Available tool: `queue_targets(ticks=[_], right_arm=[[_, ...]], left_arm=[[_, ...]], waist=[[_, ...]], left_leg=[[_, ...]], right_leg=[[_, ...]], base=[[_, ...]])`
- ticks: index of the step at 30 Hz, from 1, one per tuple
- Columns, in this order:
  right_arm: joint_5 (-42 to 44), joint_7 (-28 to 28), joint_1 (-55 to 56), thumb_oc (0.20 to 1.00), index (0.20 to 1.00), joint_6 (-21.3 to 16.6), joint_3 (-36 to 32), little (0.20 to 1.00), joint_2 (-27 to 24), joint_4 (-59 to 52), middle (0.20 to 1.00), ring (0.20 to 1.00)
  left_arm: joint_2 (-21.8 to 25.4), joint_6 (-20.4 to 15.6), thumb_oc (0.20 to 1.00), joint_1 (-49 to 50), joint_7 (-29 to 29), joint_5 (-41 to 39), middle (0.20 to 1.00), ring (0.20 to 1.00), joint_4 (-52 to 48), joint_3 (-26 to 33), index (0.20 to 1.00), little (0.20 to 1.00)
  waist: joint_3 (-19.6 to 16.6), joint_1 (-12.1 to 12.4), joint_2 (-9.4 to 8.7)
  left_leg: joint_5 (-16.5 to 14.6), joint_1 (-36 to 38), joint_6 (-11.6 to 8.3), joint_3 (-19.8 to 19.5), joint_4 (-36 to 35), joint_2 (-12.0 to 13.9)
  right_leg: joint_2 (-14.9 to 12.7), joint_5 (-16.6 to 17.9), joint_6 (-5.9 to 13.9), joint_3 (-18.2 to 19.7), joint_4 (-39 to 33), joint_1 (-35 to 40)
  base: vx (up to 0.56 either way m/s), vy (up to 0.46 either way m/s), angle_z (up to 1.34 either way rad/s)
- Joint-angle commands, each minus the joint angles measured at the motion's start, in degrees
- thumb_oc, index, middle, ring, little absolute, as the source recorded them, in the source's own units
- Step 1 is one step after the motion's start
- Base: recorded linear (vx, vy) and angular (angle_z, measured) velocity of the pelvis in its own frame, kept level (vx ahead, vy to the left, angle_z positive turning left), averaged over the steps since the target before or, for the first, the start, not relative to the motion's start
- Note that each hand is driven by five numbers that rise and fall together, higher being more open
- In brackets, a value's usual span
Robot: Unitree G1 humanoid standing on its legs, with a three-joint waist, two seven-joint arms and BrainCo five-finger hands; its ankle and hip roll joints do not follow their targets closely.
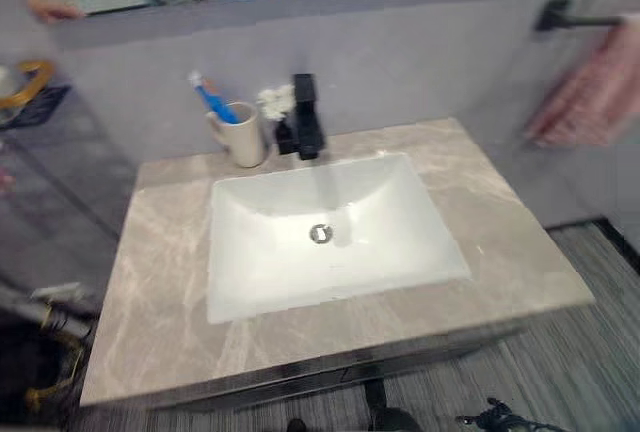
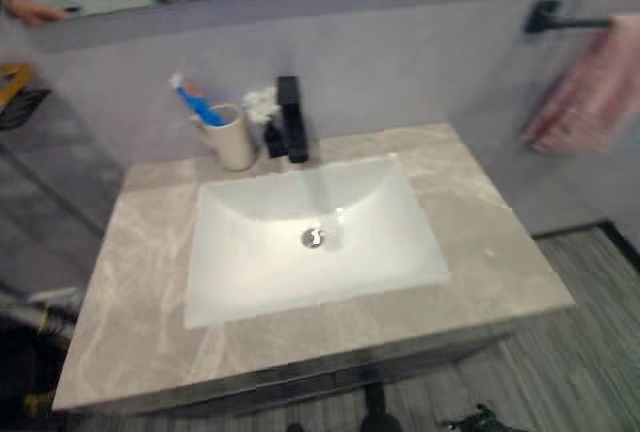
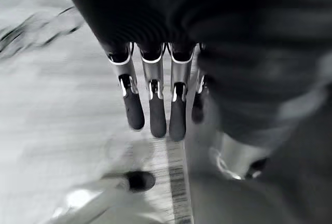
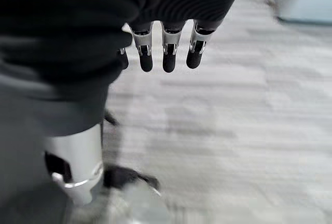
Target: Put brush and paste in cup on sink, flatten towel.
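Head views: a white rectangular sink basin (image 1: 330, 227) is set into a grey-beige marble counter (image 1: 160, 302), with the round drain (image 1: 320, 234) at its centre. A black faucet (image 1: 306, 117) stands at the basin's 12 o'clock edge. Just beside the faucet, toward 11 o'clock of the basin, a cream cup (image 1: 243, 134) with a handle stands upright on the counter. A blue-and-white brush and paste (image 1: 212, 100) stand in the cup, leaning toward 10 o'clock; the 2 cannot be told apart. A small white clump (image 1: 273, 102) sits between cup and faucet, its nature unclear. At 2 o'clock, well apart from the basin, a pink towel (image 1: 592, 87) hangs bunched in folds from a black wall bar (image 1: 572, 20).

Left wrist view: the left hand (image 3: 155, 105) points down over pale striped floor (image 3: 57, 130), its fingers straight and side by side, with nothing in its grasp.

Right wrist view: the right hand (image 4: 166, 53) likewise hangs above the floor, its fingers extended and relaxed, holding nothing.
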Motion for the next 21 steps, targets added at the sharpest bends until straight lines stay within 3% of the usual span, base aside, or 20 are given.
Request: queue_targets(ticks=[1,2,6,9,12,16,21], right_arm=[[2.1,0.1,-4.2,1.000,1.000,-0.7,2.3,1.000,-2.1,1.4,1.000,1.000],[2.8,0.3,-3.8,1.000,1.000,-0.9,2.3,1.000,-1.4,2.0,1.000,1.000],[4.2,0.7,-2.7,1.000,1.000,-1.3,1.6,1.000,-1.3,2.9,1.000,1.000],[4.3,1.3,-1.8,1.000,1.000,-1.4,1.6,1.000,-1.1,4.7,1.000,1.000],[4.2,1.8,-1.8,1.000,1.000,-1.4,1.8,1.000,-0.8,5.3,1.000,1.000],[2.7,2.2,-2.4,1.000,1.000,-1.4,3.6,1.000,-0.9,5.2,1.000,1.000],[1.2,2.0,-3.4,1.000,1.000,-1.7,5.2,1.000,-2.2,4.4,1.000,1.000]], left_arm=[[-1.8,-0.8,1.000,-1.0,1.0,9.6,1.000,1.000,-0.9,1.0,1.000,1.000],[-1.8,-0.7,1.000,-1.9,1.0,12.3,1.000,1.000,-1.3,-1.0,1.000,1.000],[-1.2,-0.6,1.000,-3.0,1.0,13.5,1.000,1.000,-1.3,-1.9,1.000,1.000],[-0.7,-0.7,1.000,-3.9,1.1,14.4,1.000,1.000,-0.8,-2.3,1.000,1.000],[-0.7,-0.7,1.000,-4.1,1.0,14.3,1.000,1.000,-0.7,-2.3,1.000,1.000],[-1.1,-0.7,1.000,-4.1,1.3,13.0,1.000,1.000,0.2,-1.3,1.000,1.000],[-1.3,-0.8,1.000,-4.0,1.2,11.9,1.000,1.000,0.7,-0.8,1.000,1.000]], waist=[[1.7,0.8,3.41],[2.3,1.4,3.51],[2.2,1.4,3.81],[1.4,2.3,4.90],[0.1,3.1,4.67],[-0.3,3.8,4.32],[0.8,3.9,3.72]], left_leg=[[0.0,-2.7,-1.30,-1.5,1.2,2.5],[0.1,-2.5,-1.27,0.6,1.2,3.3],[0.9,-2.3,-0.90,0.8,0.5,4.0],[2.9,-2.8,-1.07,1.4,-1.1,5.6],[3.4,-3.7,-1.45,1.0,-1.1,5.7],[4.8,-5.5,-2.82,-0.5,-0.5,6.4],[6.2,-9.3,-4.98,-2.1,3.6,7.2]], right_leg=[[3.9,0.7,-1.22,-4.7,2.0,-0.8],[3.1,-0.3,-1.28,-9.5,3.2,-1.2],[4.7,-3.6,-2.33,-9.0,8.4,0.2],[6.8,-10.2,-3.80,-9.8,13.9,3.9],[7.5,-11.4,-3.87,-9.0,12.1,6.6],[9.1,-11.4,-5.38,-7.4,7.8,8.2],[9.8,-10.8,-6.85,-8.8,4.0,10.4]], base=[[-0.15,0.012,-1.08],[-0.14,0.013,-1.26],[-0.12,-0.009,-0.72],[-0.16,-0.061,0.05],[-0.06,-0.128,0.01],[-0.06,-0.214,-0.08],[-0.09,-0.203,0.21]])
